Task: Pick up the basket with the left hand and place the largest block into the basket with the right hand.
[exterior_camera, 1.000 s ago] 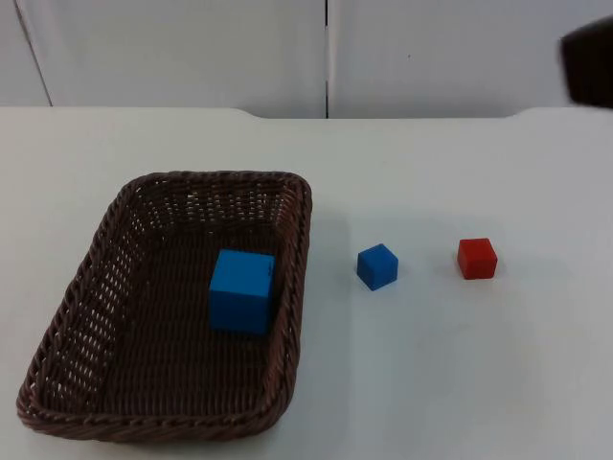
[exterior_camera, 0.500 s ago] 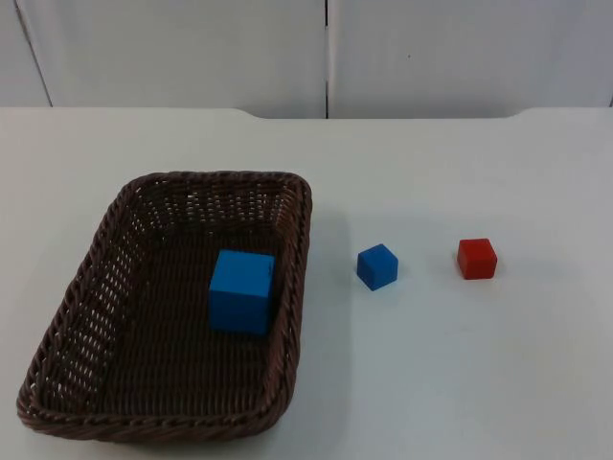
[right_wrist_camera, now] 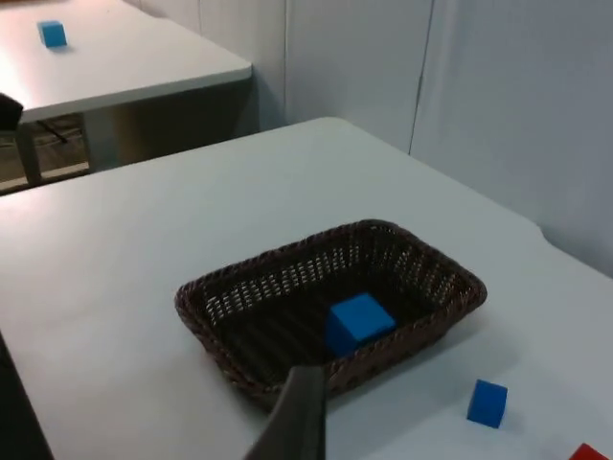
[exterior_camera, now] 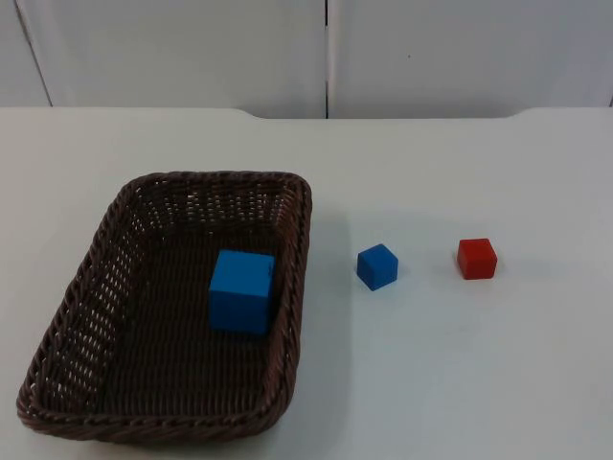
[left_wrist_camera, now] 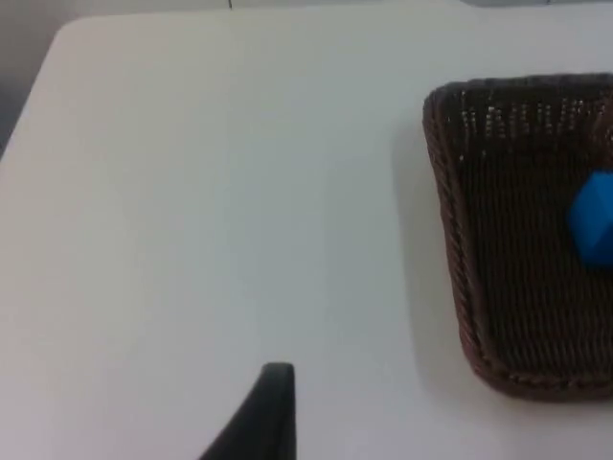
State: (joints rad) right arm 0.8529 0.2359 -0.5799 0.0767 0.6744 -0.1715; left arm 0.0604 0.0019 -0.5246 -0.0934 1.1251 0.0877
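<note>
One black fingertip of the left gripper (left_wrist_camera: 273, 407) hangs over bare white counter (left_wrist_camera: 192, 211), well apart from the basket (left_wrist_camera: 517, 240), and I cannot tell whether its fingers are released or clenched. The right gripper (right_wrist_camera: 302, 412) is the same story: a single dark fingertip, raised well above the counter and looking down on the basket from some way off, its state not readable either. Neither holds anything that I can see.

From the top view, the brown wicker basket (exterior_camera: 86, 316) sits flat on the counter toward the left side, its near end wider than its far end. The large blue block (exterior_camera: 241, 290) rests inside it, close against the right-hand wall. Outside the basket, to its right, a small blue block (exterior_camera: 377, 266) stands on the counter, near the basket but not touching it. Further right, apart from that one, is a small red block (exterior_camera: 477, 258). In the right wrist view, what looks like a second table (right_wrist_camera: 105, 57) stands beyond the counter with a small blue cube (right_wrist_camera: 53, 34) on it.
</note>
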